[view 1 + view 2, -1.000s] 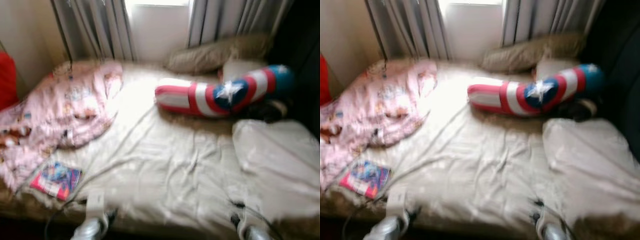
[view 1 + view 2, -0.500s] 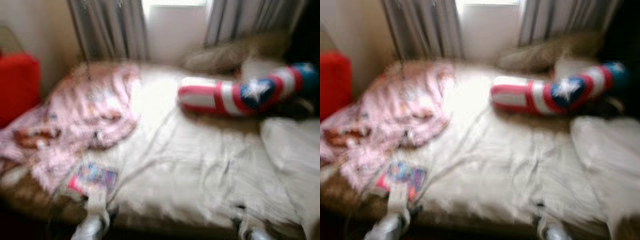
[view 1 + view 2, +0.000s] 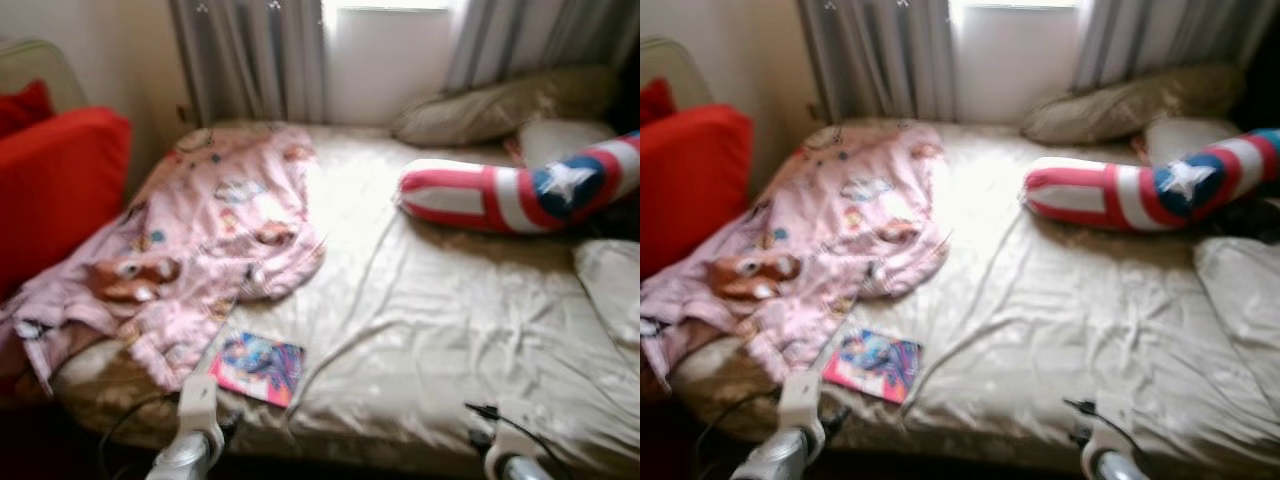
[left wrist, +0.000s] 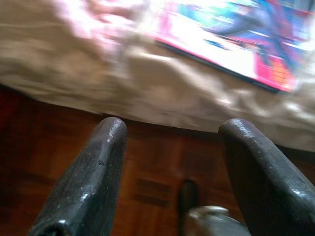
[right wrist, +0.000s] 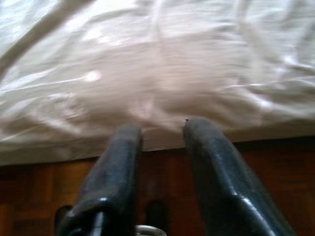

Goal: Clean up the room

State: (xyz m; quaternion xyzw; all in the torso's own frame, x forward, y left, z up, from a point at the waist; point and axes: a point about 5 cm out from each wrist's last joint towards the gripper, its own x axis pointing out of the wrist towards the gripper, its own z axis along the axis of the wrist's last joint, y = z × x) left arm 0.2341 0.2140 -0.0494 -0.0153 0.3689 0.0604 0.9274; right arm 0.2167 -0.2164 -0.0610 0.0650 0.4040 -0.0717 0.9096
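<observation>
A wide bed with a crumpled cream sheet (image 3: 440,320) lies before me. A pink patterned blanket (image 3: 215,225) is heaped on its left side. A colourful book (image 3: 257,367) lies near the front edge, just ahead of my left gripper (image 4: 172,125), which is open and holds nothing. A red, white and blue star bolster (image 3: 510,195) lies at the back right. My right gripper (image 5: 160,125) hangs at the bed's front edge, its fingers a little apart and holding nothing.
A red cushion (image 3: 55,185) stands left of the bed. A beige pillow (image 3: 500,105) and a pale one (image 3: 612,285) lie on the right. Grey curtains (image 3: 250,60) flank the window. A crease crosses the sheet. Below the mattress shows wooden floor (image 4: 147,162).
The camera has swung to the left, so the bed has shifted right in the picture and the red cushion has come into view. Both arms stay low at the front edge.
</observation>
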